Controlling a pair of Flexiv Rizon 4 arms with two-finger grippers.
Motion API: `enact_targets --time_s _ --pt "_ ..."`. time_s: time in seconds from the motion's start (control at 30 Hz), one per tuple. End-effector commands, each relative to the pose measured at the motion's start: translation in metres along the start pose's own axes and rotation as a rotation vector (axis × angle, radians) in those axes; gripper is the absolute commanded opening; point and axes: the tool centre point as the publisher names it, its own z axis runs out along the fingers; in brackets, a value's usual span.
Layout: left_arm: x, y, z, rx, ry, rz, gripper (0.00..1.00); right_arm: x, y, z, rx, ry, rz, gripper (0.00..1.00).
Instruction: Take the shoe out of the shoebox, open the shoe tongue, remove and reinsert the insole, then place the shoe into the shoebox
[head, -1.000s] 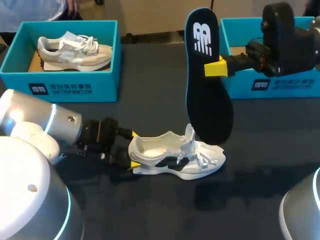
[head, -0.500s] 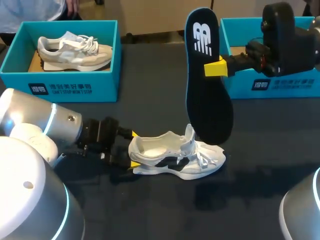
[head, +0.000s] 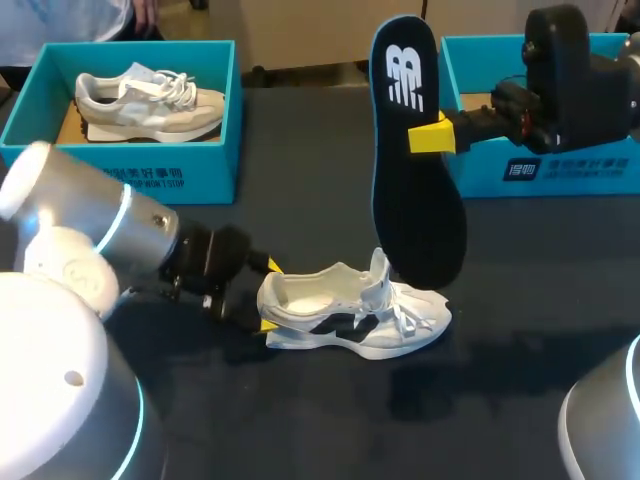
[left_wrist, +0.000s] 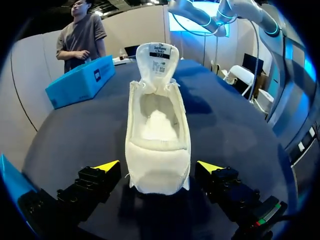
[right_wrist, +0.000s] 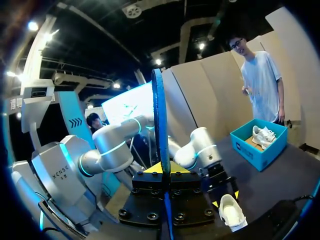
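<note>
Item 1. Shoe (head: 350, 315): white with a dark side mark, upright on its sole about mid-worktop (head: 300, 210), toe toward the right edge, tongue raised and folded forward.

Item 2. Insole (head: 415, 150): dark, blue-rimmed, white emblem on the upper end. It is held on end in the air above the shoe's forefoot. Whether its lower end touches the tongue cannot be told.

Item 3. Right gripper (head: 432, 133): closed on the insole, yellow tips clamping it from both sides partway down its length.

Item 4. Left gripper (left_wrist: 159, 167): low at the shoe's heel, fingers spread wide. One tip stands on either side of the heel, with a gap on each side.

Item 5. Left shoebox (head: 130, 165): teal, at the far left corner. It holds a second shoe (head: 150, 100), pale beige.

Item 6. Right shoebox (head: 560, 170): teal, at the far right corner, behind the right arm.
</note>
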Motion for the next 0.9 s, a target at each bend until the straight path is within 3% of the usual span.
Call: enact_targets --time_s 0.03,0.23,0.37,0.63,0.9 --pt "-0.004 -0.01 -0.009 -0.179 0.048 0.037 1.0 -0.002 0.001 0.002 0.003 0.001 0.001 0.0" --pt "0.007 -0.009 -0.006 -0.417 0.022 0.061 1.0 -0.002 0.001 0.002 0.003 0.001 0.001 0.0" --pt "0.011 -0.007 -0.004 -0.537 0.007 0.036 1.0 -0.002 0.001 0.002 0.003 0.001 0.001 0.0" --pt "0.014 0.001 0.001 -0.626 -0.016 0.007 1.0 -0.002 0.001 0.002 0.003 0.001 0.001 0.0" --pt "0.013 0.004 -0.003 -0.633 -0.028 -0.007 1.0 -0.002 0.001 0.002 0.003 0.001 0.001 0.0"
